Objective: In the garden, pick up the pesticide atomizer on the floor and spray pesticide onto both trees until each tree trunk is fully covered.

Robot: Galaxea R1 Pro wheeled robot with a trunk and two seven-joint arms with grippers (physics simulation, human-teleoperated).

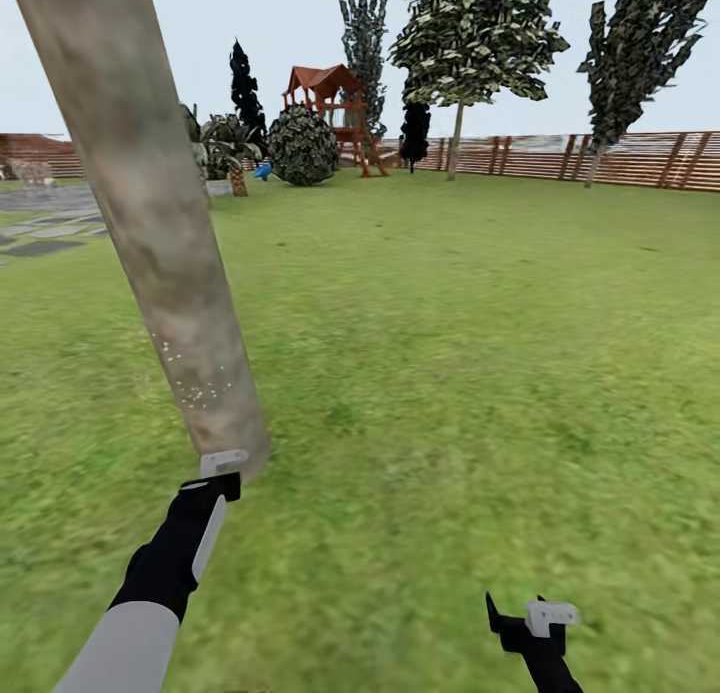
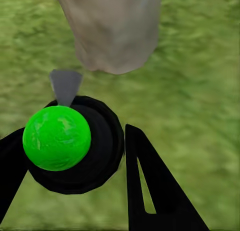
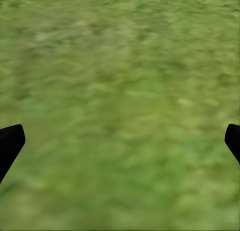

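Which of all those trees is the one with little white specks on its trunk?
The thick pale trunk leaning across the left foreground, right in front of the left gripper. White dots speckle its lower part; the leafy trees by the fence have thin stems.

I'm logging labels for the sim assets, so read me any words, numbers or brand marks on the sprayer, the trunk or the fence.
None can be read: the atomizer, the tree trunk and the fence show no text, label or number.
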